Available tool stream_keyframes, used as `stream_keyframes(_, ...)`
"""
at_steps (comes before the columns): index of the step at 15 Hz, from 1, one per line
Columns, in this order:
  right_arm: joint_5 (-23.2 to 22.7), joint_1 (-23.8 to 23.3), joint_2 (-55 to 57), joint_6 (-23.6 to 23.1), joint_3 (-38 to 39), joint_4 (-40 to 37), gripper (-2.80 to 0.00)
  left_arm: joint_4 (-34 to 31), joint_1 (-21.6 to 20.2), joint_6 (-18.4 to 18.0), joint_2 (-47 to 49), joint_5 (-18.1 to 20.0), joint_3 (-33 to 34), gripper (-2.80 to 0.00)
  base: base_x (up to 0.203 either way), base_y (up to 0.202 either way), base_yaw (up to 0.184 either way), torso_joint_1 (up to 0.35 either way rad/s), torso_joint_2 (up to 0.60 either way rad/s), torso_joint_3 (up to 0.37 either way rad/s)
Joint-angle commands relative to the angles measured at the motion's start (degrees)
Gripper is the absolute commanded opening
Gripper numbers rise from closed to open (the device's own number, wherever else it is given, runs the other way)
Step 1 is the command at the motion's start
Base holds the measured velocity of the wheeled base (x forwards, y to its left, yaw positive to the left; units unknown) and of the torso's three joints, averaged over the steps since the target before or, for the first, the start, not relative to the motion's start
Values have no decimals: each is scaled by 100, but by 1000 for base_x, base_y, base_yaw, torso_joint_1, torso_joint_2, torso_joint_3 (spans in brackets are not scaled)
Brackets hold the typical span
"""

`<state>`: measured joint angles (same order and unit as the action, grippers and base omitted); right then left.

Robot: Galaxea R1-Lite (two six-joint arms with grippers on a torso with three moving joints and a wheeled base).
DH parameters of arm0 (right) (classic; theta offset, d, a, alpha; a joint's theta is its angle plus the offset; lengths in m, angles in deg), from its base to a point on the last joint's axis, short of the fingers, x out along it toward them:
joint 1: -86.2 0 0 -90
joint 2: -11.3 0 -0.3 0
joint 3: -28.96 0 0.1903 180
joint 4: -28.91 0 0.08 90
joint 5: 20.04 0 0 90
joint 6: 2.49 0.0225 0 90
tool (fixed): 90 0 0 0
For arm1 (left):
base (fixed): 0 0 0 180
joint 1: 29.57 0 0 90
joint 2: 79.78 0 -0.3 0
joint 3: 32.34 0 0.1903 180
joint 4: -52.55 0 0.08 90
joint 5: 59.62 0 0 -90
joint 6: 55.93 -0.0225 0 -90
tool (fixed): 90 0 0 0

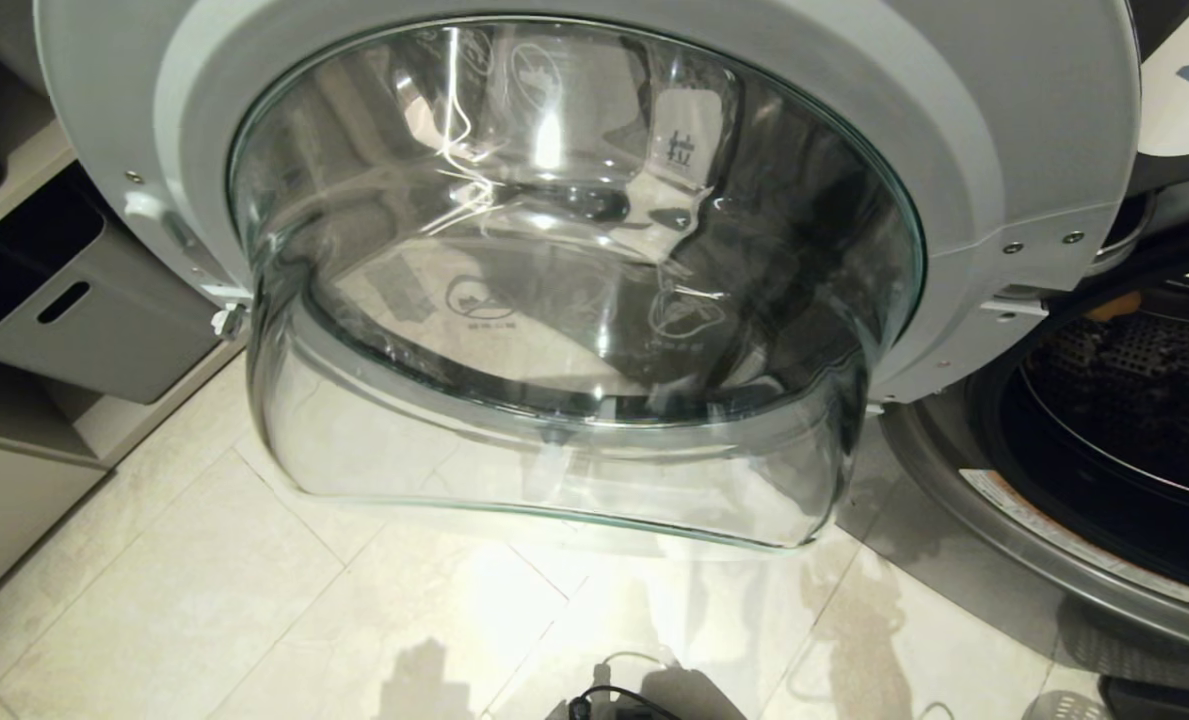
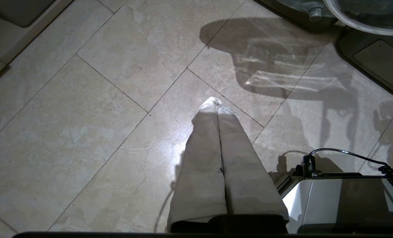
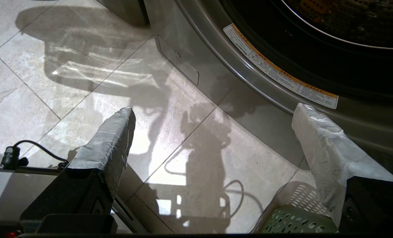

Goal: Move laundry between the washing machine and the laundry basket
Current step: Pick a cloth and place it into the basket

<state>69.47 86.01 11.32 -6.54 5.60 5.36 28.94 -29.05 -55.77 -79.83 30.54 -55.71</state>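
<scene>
The washing machine's round door stands swung open, and its clear glass bowl fills most of the head view. To the right of it is the dark drum opening. A small mustard-coloured patch shows at the drum's rim; I cannot tell whether it is laundry. Neither arm shows in the head view. My left gripper is shut on nothing and hangs over the tiled floor. My right gripper is open and empty, above the floor just in front of the washing machine. A corner of the green laundry basket lies below its one finger.
A grey bin with a slot handle sits on a low shelf at the left. My own base and its black cable lie close under the arms. The open door overhangs the pale tiled floor.
</scene>
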Motion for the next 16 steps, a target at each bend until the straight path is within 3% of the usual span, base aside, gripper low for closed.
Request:
stream_keyframes(1, -39, 1, -2, -61, 0, 18, 0, -2, 0, 2, 5, 2, 0, -280, 0, 0, 0, -1, -1, -28)
stream_keyframes(16, -118, 9, -2, -88, -44, -105, 0, -2, 0, -7, 5, 2, 0, -280, 0, 0, 0, 0, 0, 0)
